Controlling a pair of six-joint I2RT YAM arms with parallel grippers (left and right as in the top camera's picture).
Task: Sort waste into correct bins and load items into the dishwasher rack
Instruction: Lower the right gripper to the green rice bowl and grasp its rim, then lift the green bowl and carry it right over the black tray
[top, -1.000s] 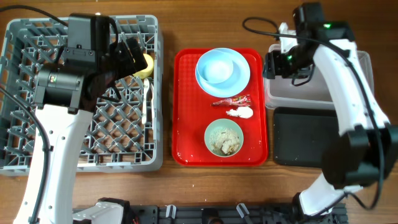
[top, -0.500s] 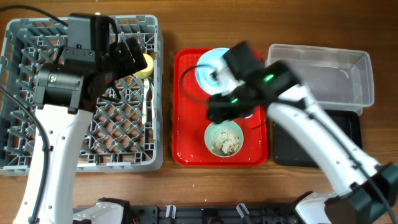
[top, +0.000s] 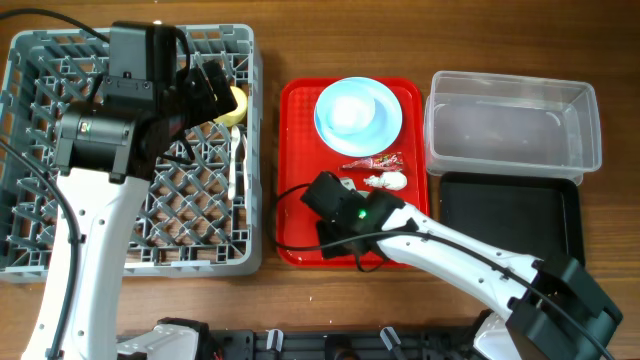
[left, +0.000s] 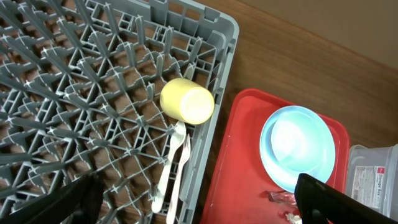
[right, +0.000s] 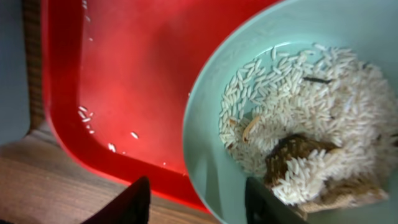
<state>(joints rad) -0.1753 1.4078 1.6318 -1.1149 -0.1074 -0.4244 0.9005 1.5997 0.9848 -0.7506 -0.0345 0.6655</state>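
Observation:
The pale green bowl (right: 298, 93) with rice and brown scraps (right: 311, 143) sits on the red tray (right: 124, 81). My right gripper (right: 199, 208) is open, its fingers straddling the bowl's rim. In the overhead view the right gripper (top: 345, 232) and arm hide the bowl. The light blue plate (top: 358, 112), red wrapper (top: 375, 162) and tissue wad (top: 385, 181) lie on the tray. The yellow cup (left: 186, 102) and the white fork and spoon (left: 171, 168) lie in the grey rack (top: 60, 240). My left gripper (left: 199, 211) is open and empty above the rack.
The clear tub (top: 512, 125) stands at the back right, with the black tray (top: 510, 220) in front of it. Loose rice grains (right: 87, 115) dot the red tray's corner. The left arm (top: 100, 140) hangs over the rack.
My right arm has swung from the clear tub across the tray and down to the green bowl at the tray's front. The left arm has not moved.

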